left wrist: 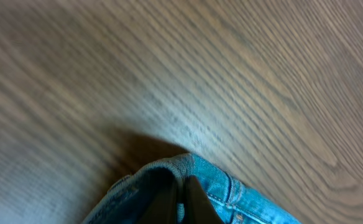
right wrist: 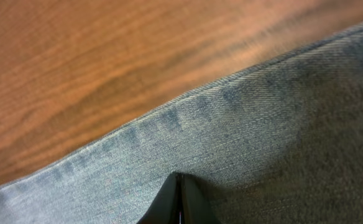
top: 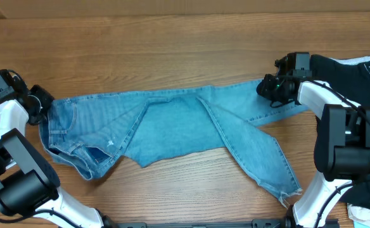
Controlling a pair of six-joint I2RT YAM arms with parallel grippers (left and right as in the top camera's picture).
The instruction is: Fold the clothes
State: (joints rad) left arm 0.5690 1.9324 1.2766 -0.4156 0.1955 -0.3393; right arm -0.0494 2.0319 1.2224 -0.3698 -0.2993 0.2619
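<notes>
The jeans [top: 172, 126] lie spread flat on the table [top: 172, 44], stretched between my two arms. My left claw [top: 42, 104] reaches in low at their waistband end, pinched shut on the waistband. My right claw [top: 270, 88], wrist bent down at the upper leg's end, is shut over that leg's denim.

The tool [left wrist: 183, 188] has its dark fingers pressed together at the bottom edge, pinching the bunched waistband of the jeans [left wrist: 243, 198], which casts a shadow on the blurred wooden worktop [left wrist: 169, 74].
</notes>
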